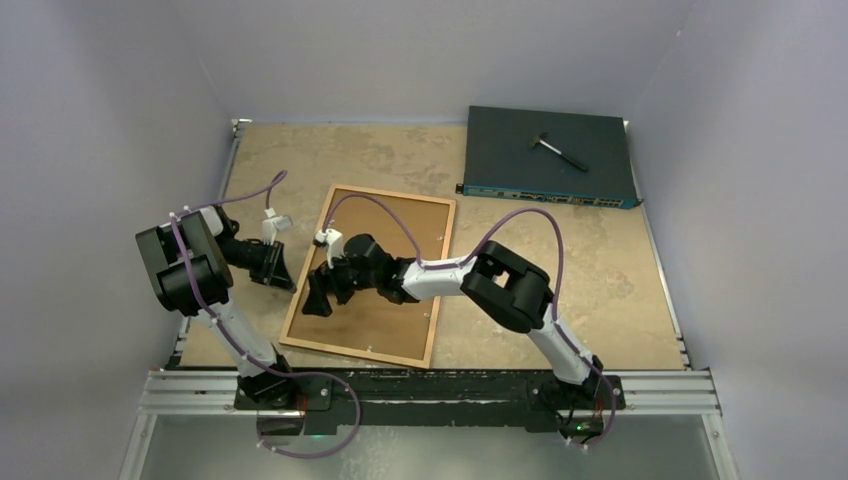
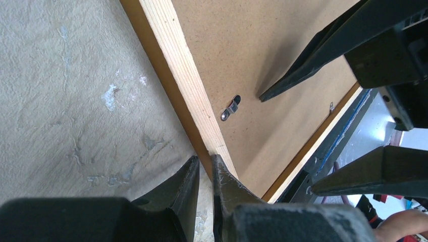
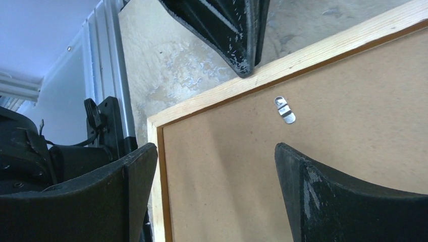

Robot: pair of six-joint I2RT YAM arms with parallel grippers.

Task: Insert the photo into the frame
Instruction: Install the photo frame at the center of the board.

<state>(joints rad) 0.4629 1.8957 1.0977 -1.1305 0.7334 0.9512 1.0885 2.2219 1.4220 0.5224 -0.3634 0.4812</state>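
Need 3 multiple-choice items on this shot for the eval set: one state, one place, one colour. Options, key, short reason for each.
1. How does the right hand stand?
A. open over the backing board, holding nothing
B. shut tight and empty
C. shut on a sheet of paper

2. Where does the small hammer lie?
A. on the backing board
B. on the dark box
C. in the right hand

3. What colour are the cables along the arms?
A. green
B. orange
C. purple

Key:
1 A, since its two fingers stand wide apart above the board with nothing between them.
2 B, since the top view shows the hammer resting on top of the dark box at the far right.
3 C, since the loops over both arms are purple in the top view.
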